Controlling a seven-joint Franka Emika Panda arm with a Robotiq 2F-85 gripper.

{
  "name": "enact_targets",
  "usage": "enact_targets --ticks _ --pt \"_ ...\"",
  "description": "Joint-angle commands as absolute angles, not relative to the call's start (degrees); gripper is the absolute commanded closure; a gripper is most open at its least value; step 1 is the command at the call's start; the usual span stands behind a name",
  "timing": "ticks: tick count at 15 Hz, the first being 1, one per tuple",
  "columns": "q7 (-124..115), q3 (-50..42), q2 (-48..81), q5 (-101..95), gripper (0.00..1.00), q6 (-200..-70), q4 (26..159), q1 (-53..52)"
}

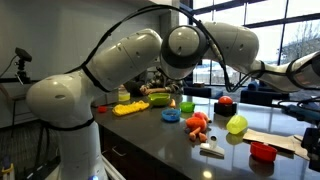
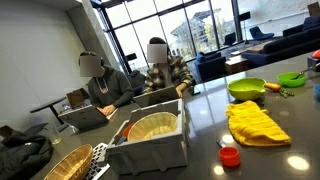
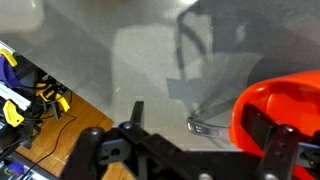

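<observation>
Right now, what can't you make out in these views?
- Red bowl: wrist view, cut off by right edge; a finger covers part.
- Wire loop near it: wrist view, too blurred to identify.
- Arm: exterior view, far end cut off by right edge.
- Seated people: exterior view, faces blurred out.

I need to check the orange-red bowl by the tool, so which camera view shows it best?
The wrist view: the orange-red bowl is large and close, beside the tool, though cut by the frame edge. Exterior view 1 shows a red bowl, likely this one. In exterior view 2 only a small red thing shows; whether it is this bowl I cannot tell.
</observation>
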State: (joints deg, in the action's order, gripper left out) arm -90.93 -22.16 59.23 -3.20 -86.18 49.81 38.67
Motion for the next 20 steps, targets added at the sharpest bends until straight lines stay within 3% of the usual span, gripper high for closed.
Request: enact_targets --ticks 1,2,4,13,20 --pt "-91.4 -22.3 59.1 -3.4 0.0 -87.0 50.3 38.5" --pt "-91.4 -22.3 59.0 -3.3 0.05 -87.1 50.3 38.5" --pt "-91.5 -22.4 58.9 -3.3 0.32 -87.6 50.3 38.4" --pt "-91.5 -22.4 58.9 -3.2 0.99 -89.6 50.3 38.5" --pt "-91.3 -22.7 58.9 -3.1 0.98 -89.8 49.9 38.8"
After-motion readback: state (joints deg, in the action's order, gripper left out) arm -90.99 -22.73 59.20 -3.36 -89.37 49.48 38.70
